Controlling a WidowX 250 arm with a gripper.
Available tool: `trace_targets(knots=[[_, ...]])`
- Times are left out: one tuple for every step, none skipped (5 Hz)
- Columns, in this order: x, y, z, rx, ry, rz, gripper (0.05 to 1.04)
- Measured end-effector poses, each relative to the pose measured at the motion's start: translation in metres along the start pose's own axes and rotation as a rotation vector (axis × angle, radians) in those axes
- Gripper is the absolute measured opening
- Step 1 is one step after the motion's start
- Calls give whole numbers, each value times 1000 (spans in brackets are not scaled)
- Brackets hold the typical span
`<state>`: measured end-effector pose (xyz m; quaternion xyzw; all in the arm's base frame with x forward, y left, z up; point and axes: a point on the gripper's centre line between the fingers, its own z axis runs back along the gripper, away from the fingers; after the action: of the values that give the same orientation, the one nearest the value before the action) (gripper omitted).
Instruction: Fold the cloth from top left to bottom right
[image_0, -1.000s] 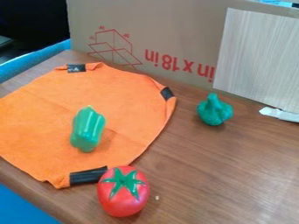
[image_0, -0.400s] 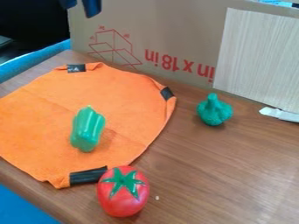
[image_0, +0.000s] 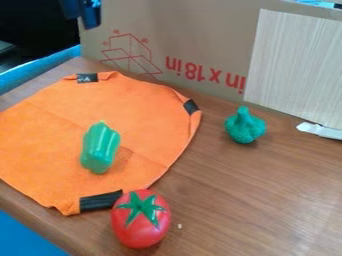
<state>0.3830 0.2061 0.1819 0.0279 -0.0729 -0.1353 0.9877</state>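
Observation:
High at the upper left, the gripper (image_0: 81, 15) hangs in front of the cardboard, above the far corner of the cloth and not touching it. Its two dark fingertips stand apart, open, with nothing held. The orange cloth (image_0: 127, 112) lies spread on the table's left side, with black patches at its far, right and near corners. A green toy pepper (image_0: 100, 148) rests on the cloth. At the near corner, a red toy tomato (image_0: 140, 220) stands right beside the black patch.
The wooden table (image_0: 260, 200) carries a green broccoli-like toy (image_0: 245, 125) right of the cloth. A cardboard panel (image_0: 194, 35) walls off the back, with a pale wood-grain board (image_0: 294, 65) against it. A white object (image_0: 320, 130) lies at the right edge.
The gripper came into view at the top left, then shifted slightly left and down. The cloth and the toys have stayed in place.

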Motion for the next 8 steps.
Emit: trace_targets(knots=[[-9,33,-17,14,41,-61,1001],[-17,52,-29,-11,47,-137,1001],[-28,67,-34,-59,-11,-223,1001],[-34,73,-40,-131,-111,-339,1001],[-35,74,-61,-165,-174,-325,1001],[-32,74,-72,-158,-183,-295,1001],[-22,65,-97,-148,-176,-299,1001],[-8,54,-110,-135,-165,-310,1001]])
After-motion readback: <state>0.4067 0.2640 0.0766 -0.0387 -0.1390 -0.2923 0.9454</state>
